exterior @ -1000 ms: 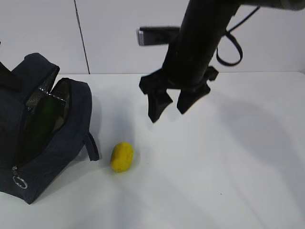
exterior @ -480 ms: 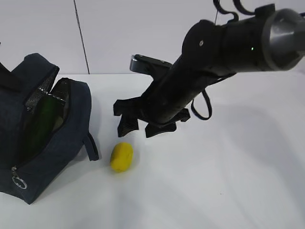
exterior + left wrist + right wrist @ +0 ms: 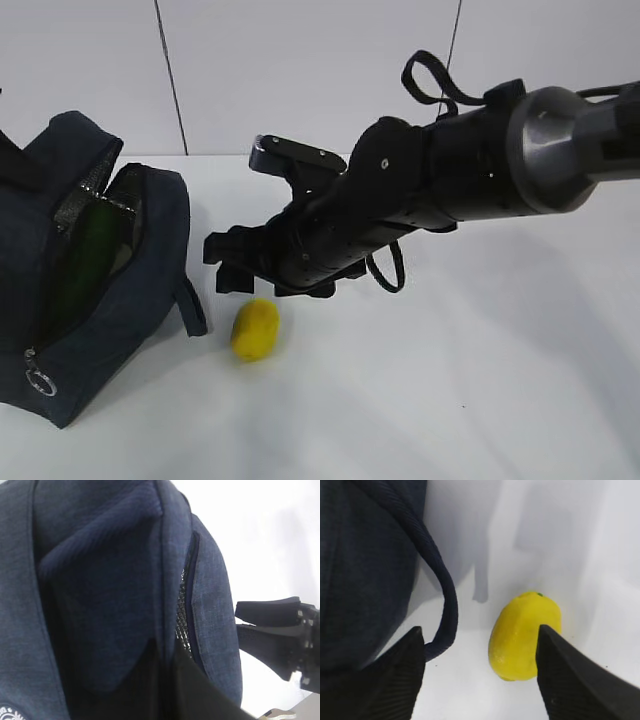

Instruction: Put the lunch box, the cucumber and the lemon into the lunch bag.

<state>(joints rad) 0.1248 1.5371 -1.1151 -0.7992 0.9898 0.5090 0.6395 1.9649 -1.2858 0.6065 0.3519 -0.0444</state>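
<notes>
The yellow lemon (image 3: 256, 329) lies on the white table just right of the navy lunch bag (image 3: 140, 290). My right gripper (image 3: 236, 268) hangs open low over it. In the right wrist view the lemon (image 3: 525, 635) sits between the spread fingers (image 3: 395, 680), close to the right one and touching neither. The bag stands unzipped, and something dark green (image 3: 90, 255) shows inside; I cannot tell the cucumber from the lunch box there. My left gripper (image 3: 172, 690) is shut on the lunch bag's (image 3: 100, 580) fabric beside the zipper teeth.
A loop handle of the bag (image 3: 446, 605) curls onto the table beside the right gripper's left finger. The zipper's ring pull (image 3: 40, 382) hangs at the bag's near corner. White table (image 3: 480, 380) stretches to the right. A wall stands behind.
The right arm has swung down and to the left, from high above the table to just over the lemon. Lemon, bag and left gripper have not moved.
</notes>
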